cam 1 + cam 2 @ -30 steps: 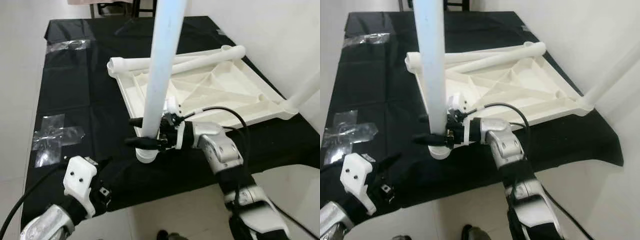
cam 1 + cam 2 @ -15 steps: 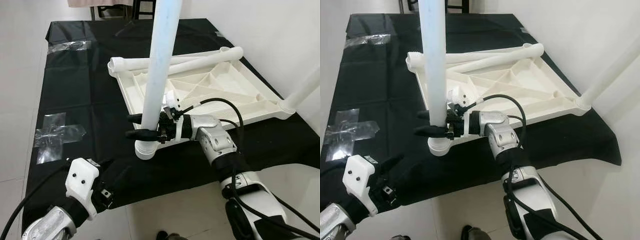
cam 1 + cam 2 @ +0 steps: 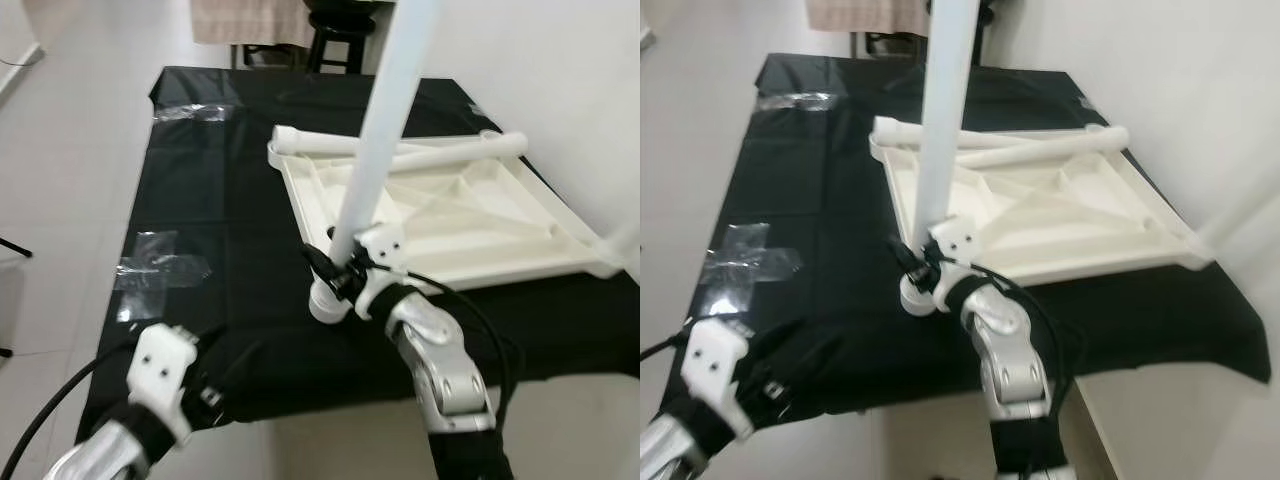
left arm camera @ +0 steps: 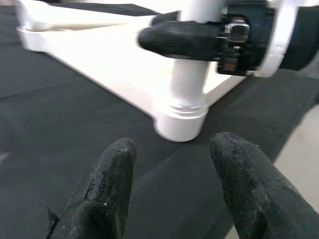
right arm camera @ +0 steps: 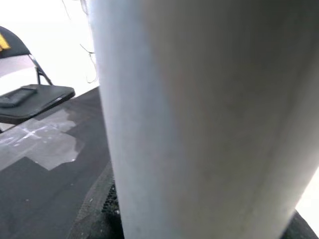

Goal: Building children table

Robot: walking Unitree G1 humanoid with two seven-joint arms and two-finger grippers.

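The white tabletop (image 3: pixel 470 215) lies inverted on the black surface (image 3: pixel 200 220). The right pincer (image 3: pixel 333 272) is clenched on the upright leg (image 3: pixel 375 150) seated at the 7 o'clock corner socket. Two loose legs (image 3: pixel 400 150) at 12 o'clock remain unfitted. The left pincer (image 4: pixel 172 194) hovers released nearby

Bare black tablecloth (image 3: pixel 215 215) lies open left of the upright leg (image 3: pixel 370 165); the upturned tabletop (image 3: pixel 480 225) blocks the right.

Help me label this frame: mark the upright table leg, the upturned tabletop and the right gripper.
upright table leg (image 3: pixel 375 150), left eye view, mid-shaft.
upturned tabletop (image 3: pixel 560 215), left eye view, right rim.
right gripper (image 4: pixel 172 40), left wrist view, black finger against the leg.
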